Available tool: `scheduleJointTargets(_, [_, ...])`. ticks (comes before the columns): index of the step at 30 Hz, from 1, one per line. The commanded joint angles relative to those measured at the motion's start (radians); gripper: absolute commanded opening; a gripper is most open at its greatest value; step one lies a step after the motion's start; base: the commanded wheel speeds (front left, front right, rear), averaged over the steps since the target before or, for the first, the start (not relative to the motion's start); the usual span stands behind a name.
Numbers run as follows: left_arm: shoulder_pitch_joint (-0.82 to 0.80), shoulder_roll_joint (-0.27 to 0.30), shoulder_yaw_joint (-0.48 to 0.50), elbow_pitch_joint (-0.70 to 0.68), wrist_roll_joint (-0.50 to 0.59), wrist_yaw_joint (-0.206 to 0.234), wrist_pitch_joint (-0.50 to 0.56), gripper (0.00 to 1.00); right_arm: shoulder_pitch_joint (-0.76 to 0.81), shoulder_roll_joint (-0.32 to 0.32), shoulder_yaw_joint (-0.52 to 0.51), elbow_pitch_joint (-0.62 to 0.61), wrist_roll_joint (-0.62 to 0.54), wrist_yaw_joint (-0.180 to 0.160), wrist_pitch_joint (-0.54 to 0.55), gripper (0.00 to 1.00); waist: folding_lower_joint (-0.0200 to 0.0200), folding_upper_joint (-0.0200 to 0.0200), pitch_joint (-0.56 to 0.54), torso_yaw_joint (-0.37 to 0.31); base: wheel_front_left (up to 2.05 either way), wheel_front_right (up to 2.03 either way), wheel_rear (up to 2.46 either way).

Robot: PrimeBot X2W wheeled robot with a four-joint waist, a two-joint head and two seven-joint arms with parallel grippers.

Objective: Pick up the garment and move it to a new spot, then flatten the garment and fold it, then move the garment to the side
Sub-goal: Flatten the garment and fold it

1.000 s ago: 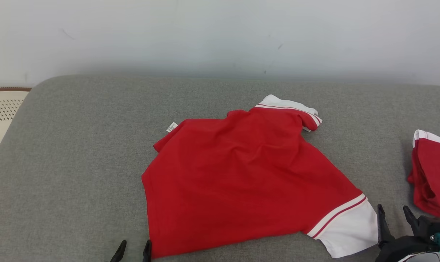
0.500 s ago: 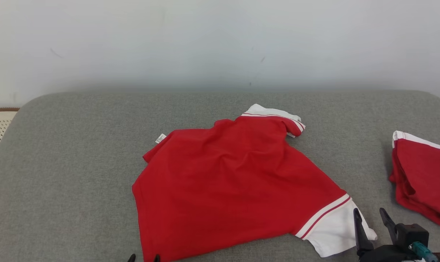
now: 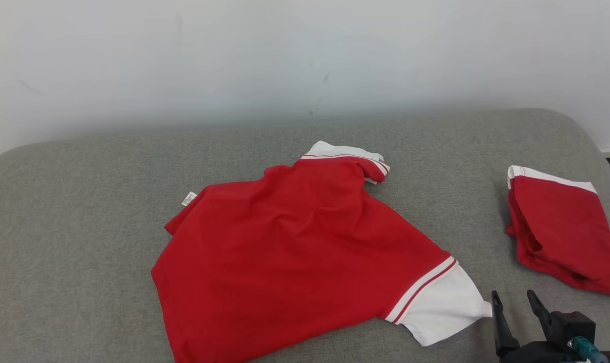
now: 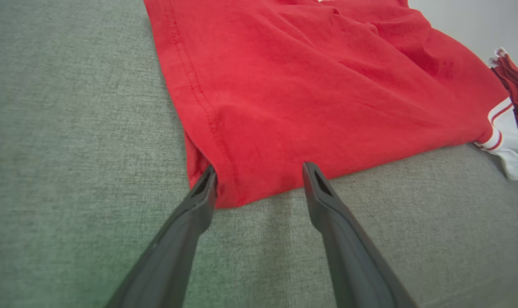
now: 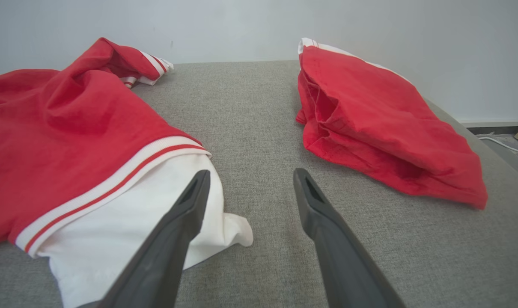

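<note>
Shirt, place: the red shirt (image 3: 295, 252) lies spread in the middle of the grey cushion (image 3: 83, 227), and its lower corner stops short of the near edge.
Shirt, long axis: it runs roughly left to right across the cushion, tilted from near left to far right.
Shirt, heading: the stitched hem faces the cushion's left edge and the shoulder end faces the right edge.
Sleeves: one white cuff (image 3: 436, 312) points to the near right corner. The other sleeve (image 3: 345, 154) is bunched toward the far edge.
Label: a small white tag (image 3: 188, 198) sticks out on the far left side of the shirt.
Left gripper (image 4: 259, 175): low over the cushion, fingers spread wide and pointing at the near hem corner. One tip is at the cloth's edge and nothing is gripped.
Right gripper (image 3: 513, 297): at the near right, fingers pointing away from the robot and spread wide, holding nothing. One finger is over the white cuff and the other is over bare cushion.
Other cloth: a folded red garment (image 3: 562, 232) lies near the right edge, apart from the shirt.
</note>
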Motion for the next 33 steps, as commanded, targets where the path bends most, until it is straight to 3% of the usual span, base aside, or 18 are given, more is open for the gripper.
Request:
scheduleJointTargets(1, [0.003,0.001,0.006,0.003,-0.01,0.004,0.0,0.87,0.015,-0.005,0.003,0.002,0.007,-0.001,0.0,1.0,0.0,0.0,0.009,-0.013,0.0,0.0,0.0])
scheduleJointTargets(3, [0.002,0.001,0.014,0.005,-0.006,0.008,0.0,1.0,0.013,-0.006,0.003,0.002,0.009,-0.001,0.0,1.0,0.0,0.0,0.012,-0.017,0.0,0.0,0.0])
scheduleJointTargets(11, [0.016,0.001,0.049,0.041,0.0,0.01,0.0,1.0,0.005,-0.005,0.004,0.002,0.011,-0.001,0.0,1.0,0.0,0.0,0.021,-0.021,0.0,0.0,0.0])
scheduleJointTargets(12, [0.015,0.001,0.052,0.045,-0.002,0.006,0.0,0.75,0.004,-0.004,0.005,0.001,0.011,-0.001,0.0,1.0,0.0,0.0,0.021,-0.02,0.0,0.0,0.0])
scheduleJointTargets(13, [0.013,0.001,0.053,0.049,-0.005,0.002,0.0,0.38,0.003,-0.002,0.008,0.0,0.01,-0.001,0.0,1.0,0.0,0.0,0.022,-0.019,0.0,0.0,0.0])
scheduleJointTargets(15, [0.006,0.001,0.056,0.05,-0.006,-0.002,0.0,0.0,0.003,0.001,0.015,-0.001,0.013,-0.001,0.0,1.0,0.0,0.0,0.023,-0.017,0.0,0.0,0.0])
scheduleJointTargets(33, [0.019,0.001,0.172,0.009,0.088,0.029,0.0,0.0,0.013,0.005,0.089,0.104,0.077,-0.001,0.0,1.0,0.0,0.0,0.012,0.022,0.0,0.0,0.0])
